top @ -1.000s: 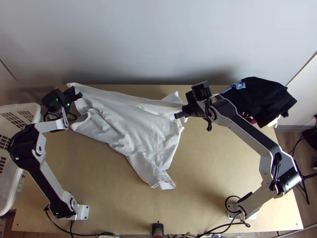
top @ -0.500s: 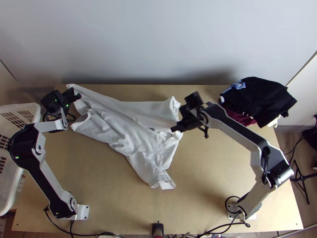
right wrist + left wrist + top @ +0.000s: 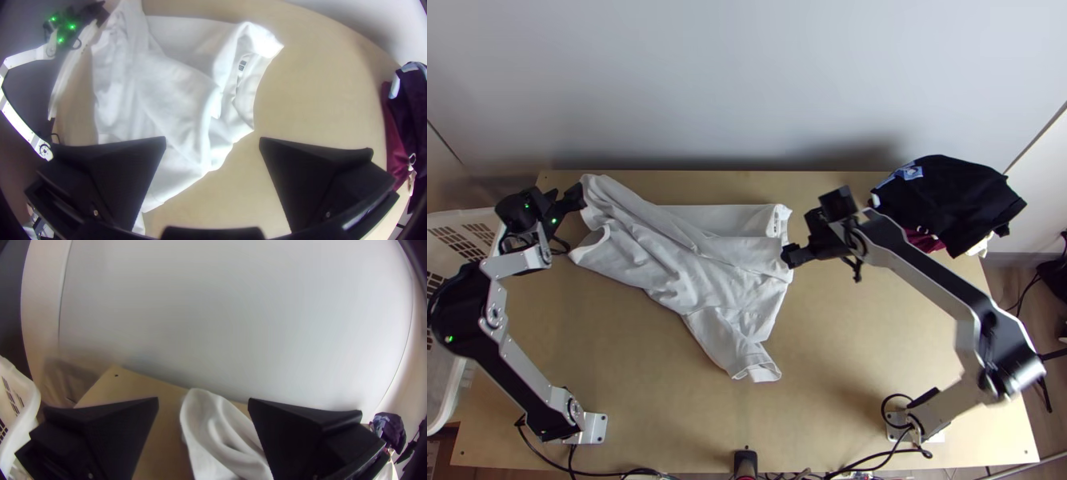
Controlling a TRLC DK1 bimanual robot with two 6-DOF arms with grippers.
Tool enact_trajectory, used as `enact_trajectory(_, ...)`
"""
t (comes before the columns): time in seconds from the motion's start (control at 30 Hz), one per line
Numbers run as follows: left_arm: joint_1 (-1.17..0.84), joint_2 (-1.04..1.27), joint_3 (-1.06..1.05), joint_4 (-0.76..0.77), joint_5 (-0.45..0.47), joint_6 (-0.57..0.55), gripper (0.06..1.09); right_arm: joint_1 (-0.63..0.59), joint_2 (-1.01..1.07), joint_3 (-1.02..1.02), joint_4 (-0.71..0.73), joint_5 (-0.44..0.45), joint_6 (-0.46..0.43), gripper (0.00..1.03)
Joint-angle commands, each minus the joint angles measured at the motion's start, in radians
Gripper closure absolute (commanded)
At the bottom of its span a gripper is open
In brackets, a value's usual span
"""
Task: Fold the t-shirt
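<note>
Both arms have eased outward over the last half second: the left end effector (image 3: 203,401) has drawn a little toward the basket (image 3: 485,214), while the right end effector (image 3: 212,138) has backed off from the collar (image 3: 242,84), and the shirt's far left corner has slipped slightly inward. Each end effector is spread wide with nothing in hold, presumably so the cloth can settle without being dragged. The white t-shirt (image 3: 699,276) lies across the left and middle of the desk (image 3: 627,360), loosely spread but creased, its collar end toward the right arm and a sleeve (image 3: 753,364) pointing at the near edge. Standing at opposite ends suits pulling it straight, which it likely needs before any proper fold. Dark clothes (image 3: 955,200) are heaped at the far right, probably to leave working room.
</note>
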Motion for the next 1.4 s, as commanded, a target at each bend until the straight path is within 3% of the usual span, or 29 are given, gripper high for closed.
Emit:
enact_trajectory(0.0,0.041,-0.215,-0.119,-0.215,0.073,0.087,0.10,0.017,-0.203,-0.136,-0.009,0.001,0.027,0.04)
enact_trajectory(0.2,0.052,-0.445,-0.343,-0.302,0.150,0.225,0.11,0.082,-0.366,-0.274,-0.090,-0.041,0.082,0.04)
enact_trajectory(0.37,0.072,-0.463,-0.398,-0.265,0.154,0.312,0.11,0.091,-0.417,-0.350,-0.146,-0.151,0.113,0.04)
enact_trajectory(0.5,0.103,-0.443,-0.394,-0.281,0.229,0.401,0.11,0.116,-0.415,-0.369,-0.178,-0.251,0.131,0.04)
enact_trajectory(0.6,0.114,-0.446,-0.391,-0.367,0.237,0.463,0.11,0.148,-0.409,-0.376,-0.199,-0.278,0.134,0.04)
enact_trajectory(0.7,0.130,-0.483,-0.389,-0.511,0.305,0.520,0.11,0.155,-0.411,-0.383,-0.219,-0.298,0.133,0.04)
enact_trajectory(1.1,0.140,-0.428,-0.378,-0.545,0.374,0.567,0.11,0.255,-0.421,-0.390,-0.322,-0.372,0.107,0.04)
enact_trajectory(1.37,0.121,-0.391,-0.405,-0.511,0.377,0.553,0.11,0.281,-0.343,-0.396,-0.133,-0.373,0.211,0.05)
